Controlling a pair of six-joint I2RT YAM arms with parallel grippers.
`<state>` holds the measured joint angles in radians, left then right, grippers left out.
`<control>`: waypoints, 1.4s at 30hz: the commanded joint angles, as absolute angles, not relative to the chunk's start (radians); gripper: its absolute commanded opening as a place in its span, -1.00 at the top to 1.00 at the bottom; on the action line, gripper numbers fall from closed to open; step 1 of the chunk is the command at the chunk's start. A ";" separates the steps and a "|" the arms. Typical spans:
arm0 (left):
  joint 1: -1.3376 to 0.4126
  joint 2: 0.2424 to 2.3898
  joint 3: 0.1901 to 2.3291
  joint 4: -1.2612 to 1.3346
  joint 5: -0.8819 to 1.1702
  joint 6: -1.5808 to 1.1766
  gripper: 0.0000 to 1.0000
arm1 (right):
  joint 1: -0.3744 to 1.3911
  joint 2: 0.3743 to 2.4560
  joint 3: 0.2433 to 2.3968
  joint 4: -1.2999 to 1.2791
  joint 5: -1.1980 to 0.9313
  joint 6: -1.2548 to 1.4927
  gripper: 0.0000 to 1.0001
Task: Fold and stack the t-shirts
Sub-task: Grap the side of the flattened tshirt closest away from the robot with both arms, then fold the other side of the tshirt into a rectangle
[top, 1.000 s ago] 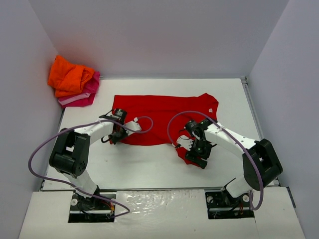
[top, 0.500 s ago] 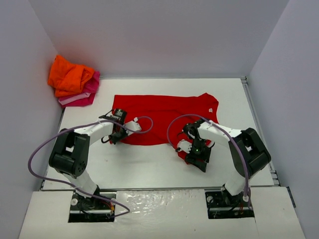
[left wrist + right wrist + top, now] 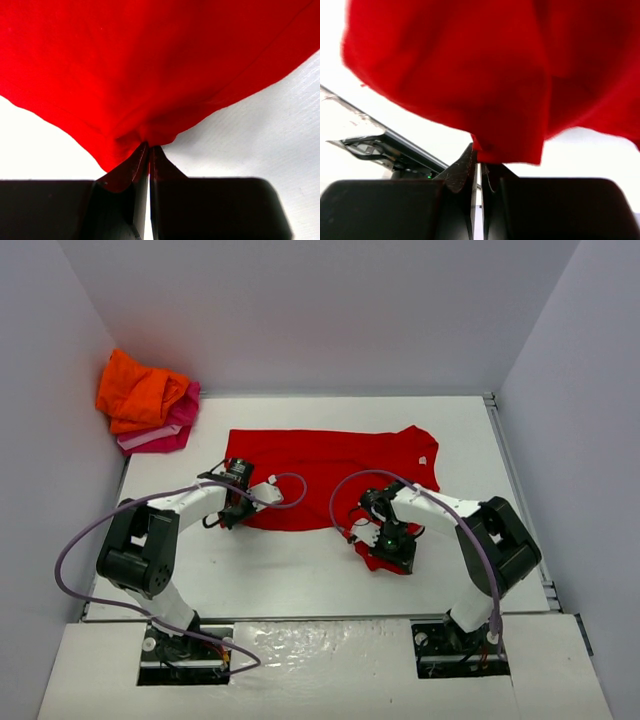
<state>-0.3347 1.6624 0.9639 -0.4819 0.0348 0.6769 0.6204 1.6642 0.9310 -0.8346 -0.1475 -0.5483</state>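
My left gripper [image 3: 149, 147] has its jaws pressed together on a pinch of the red t-shirt [image 3: 320, 465], gripping a hem edge that gathers to a point right at the tips. My right gripper [image 3: 479, 152] is closed just as tight, nipping a bunched fold of the same shirt, which fills the wrist view beyond its fingers. From both tools the shirt lies spread on the white table [image 3: 280, 575], reaching away toward the back wall. It has a small white label [image 3: 423, 462] at the corner beyond the right gripper. Far beyond the left gripper and out to its left, in the back corner, the orange t-shirt [image 3: 138, 390] sits crumpled on the pink t-shirt [image 3: 165, 435], well apart from the red one.
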 commanded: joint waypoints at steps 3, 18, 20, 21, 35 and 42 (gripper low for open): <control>-0.331 1.550 0.892 -0.459 0.040 0.667 1.00 | 0.629 1.463 1.008 -0.883 0.032 -0.515 1.00; -0.302 1.176 0.897 -0.810 0.165 0.732 1.00 | 0.493 1.071 1.091 -0.975 -0.057 -0.591 1.00; -0.302 1.164 0.904 -0.856 0.172 0.737 1.00 | 0.469 1.048 1.091 -0.993 -0.097 -0.595 1.00; -0.302 1.160 0.906 -0.871 0.173 0.739 1.00 | 0.463 1.040 1.091 -0.999 -0.112 -0.596 1.00; -0.278 1.178 0.979 -0.923 0.143 0.778 1.00 | 0.435 1.042 1.184 -0.986 -0.067 -0.623 1.00; -0.167 1.318 1.144 -0.793 0.162 0.818 1.00 | 0.451 1.228 1.339 -0.831 0.174 -0.723 1.00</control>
